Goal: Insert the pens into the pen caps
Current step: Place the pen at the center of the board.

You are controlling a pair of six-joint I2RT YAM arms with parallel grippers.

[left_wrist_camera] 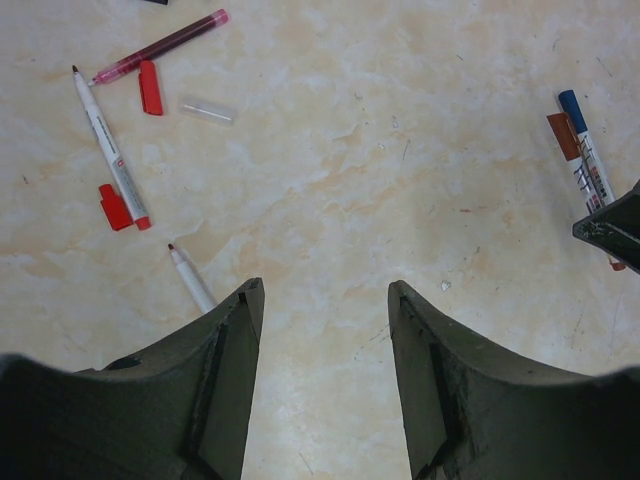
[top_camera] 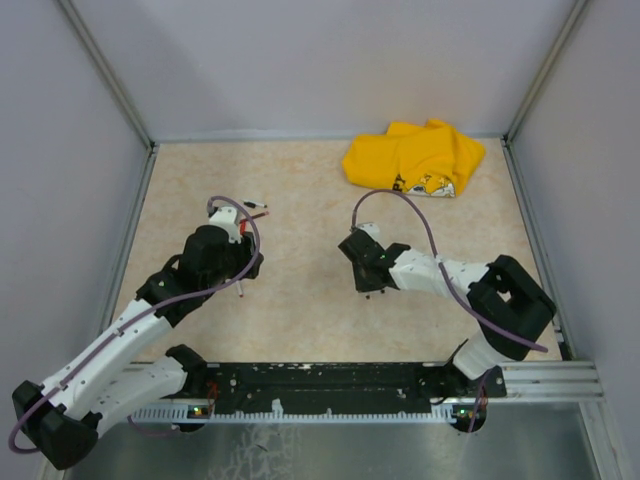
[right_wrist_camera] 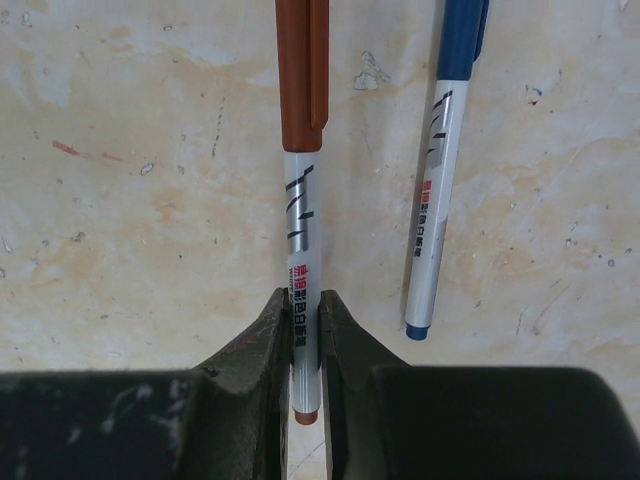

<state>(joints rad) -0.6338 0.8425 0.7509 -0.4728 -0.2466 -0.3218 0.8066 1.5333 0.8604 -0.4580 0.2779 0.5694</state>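
**One pen pinched, three lying bare**

Far left in the left wrist view, a loose scatter:
- a translucent red plastic pen (left_wrist_camera: 160, 45)
- a short red plastic cap (left_wrist_camera: 150, 87) just beside it
- a small clear tube cap (left_wrist_camera: 207, 110)
- a slim white-barrelled pen with a red end and a bare tip (left_wrist_camera: 110, 150)
- another red cap (left_wrist_camera: 113, 207) touching that red end
- a second uncapped white pen (left_wrist_camera: 190, 278), running under a gripper finger

All flat on the table, caps close to barrels, which probably makes pairing easy.

Next, the left gripper (left_wrist_camera: 325, 290): dark matte fingers spread wide, holding nothing. Poised over the mottled beige tabletop (left_wrist_camera: 330, 150), likely ready for a pick from that scatter.

Further right, the right gripper (right_wrist_camera: 305, 310): drawn narrow, clamped on the smooth white barrel of a brown-capped pen (right_wrist_camera: 300, 200) near its tail. Gripped low, apparently to leave the capped end free. Hard to tell whether lifted or resting. Just alongside but apart, a blue-capped white pen (right_wrist_camera: 440, 200) with printed markings. Both already capped, by the look.

Back right in the top view, a crumpled yellow cloth (top_camera: 415, 158), soft and folded, well apart from the pens.
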